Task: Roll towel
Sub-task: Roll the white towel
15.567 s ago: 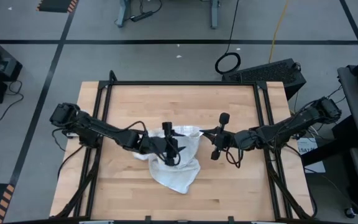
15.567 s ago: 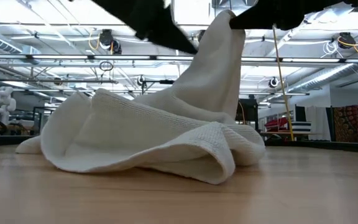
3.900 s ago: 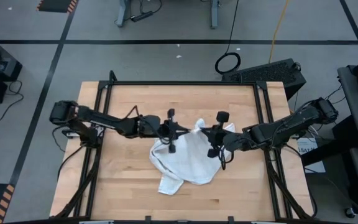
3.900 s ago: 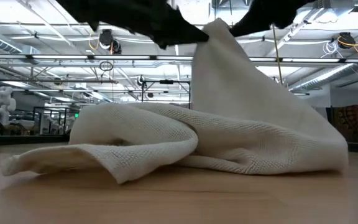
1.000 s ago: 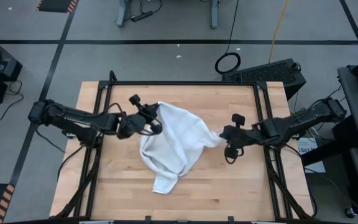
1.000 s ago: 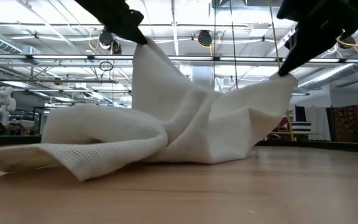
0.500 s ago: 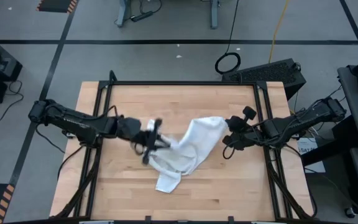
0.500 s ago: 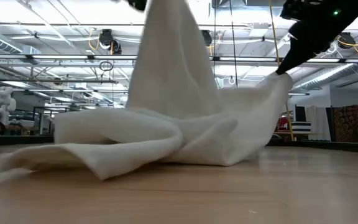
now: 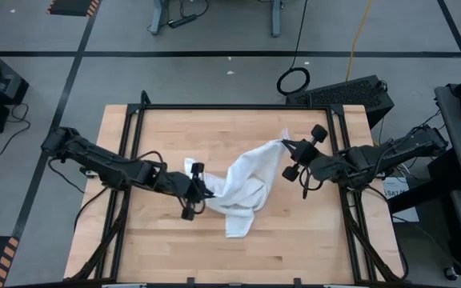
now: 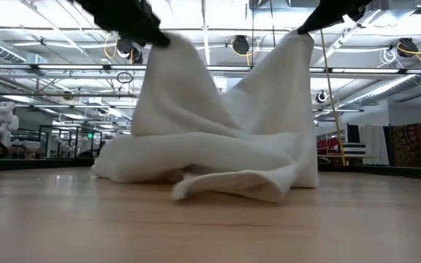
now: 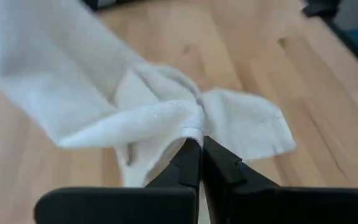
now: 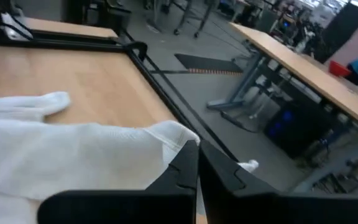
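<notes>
One towel [image 9: 241,188] lies on one wooden worktop [image 9: 230,244], and it is the only piece of cloth there. Two dark arms reach over the worktop, each ending in one gripper, so there are two grippers: the left gripper [image 9: 201,190] and the right gripper [image 9: 286,146]. Each gripper has two fingers [image 11: 188,163], four fingers in all, and both pairs are pinched together on the towel.
</notes>
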Robot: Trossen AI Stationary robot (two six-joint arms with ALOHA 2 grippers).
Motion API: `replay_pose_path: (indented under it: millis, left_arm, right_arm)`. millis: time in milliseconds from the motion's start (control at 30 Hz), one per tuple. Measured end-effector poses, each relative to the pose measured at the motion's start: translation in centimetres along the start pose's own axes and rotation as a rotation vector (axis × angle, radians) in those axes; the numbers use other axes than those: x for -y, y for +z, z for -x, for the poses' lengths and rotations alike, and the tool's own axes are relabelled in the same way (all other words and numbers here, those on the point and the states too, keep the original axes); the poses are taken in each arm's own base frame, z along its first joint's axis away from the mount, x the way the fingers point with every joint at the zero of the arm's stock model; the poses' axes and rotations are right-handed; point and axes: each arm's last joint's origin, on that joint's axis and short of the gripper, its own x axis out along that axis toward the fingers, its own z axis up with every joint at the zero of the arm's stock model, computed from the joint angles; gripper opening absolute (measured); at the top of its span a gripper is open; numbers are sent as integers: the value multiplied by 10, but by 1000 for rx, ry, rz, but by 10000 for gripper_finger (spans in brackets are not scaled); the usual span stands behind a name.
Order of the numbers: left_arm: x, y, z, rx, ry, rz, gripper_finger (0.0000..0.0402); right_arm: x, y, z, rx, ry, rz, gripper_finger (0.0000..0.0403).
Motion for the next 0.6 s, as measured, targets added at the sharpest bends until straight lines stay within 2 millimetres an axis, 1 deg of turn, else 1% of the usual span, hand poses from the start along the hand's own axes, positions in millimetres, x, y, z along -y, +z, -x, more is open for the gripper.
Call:
replay_pose_path:
  millis: [67,133,233,333,400,500,600]
  left_arm:
    - [-1,-5,-6,-25,9,70,13]
    - [-1,-8,-10,-53,26,155,26]
    - [1,-12,-13,-83,11,202,65]
    - [8,-11,-12,-81,-19,191,121]
    - [10,-8,-11,-46,-9,165,162]
    - [8,2,-4,37,72,105,217]
    - [5,13,6,129,99,8,255]
  right_arm:
    - [-1,0,0,-3,50,21,0]
    - [-3,0,0,-9,110,32,0]
    - [-6,0,1,-14,194,37,0]
    - [-9,-1,3,-16,270,52,0]
    - [-11,-1,5,-14,321,69,0]
    - [-15,-1,8,-12,398,87,0]
    - [-18,-1,11,-3,445,105,0]
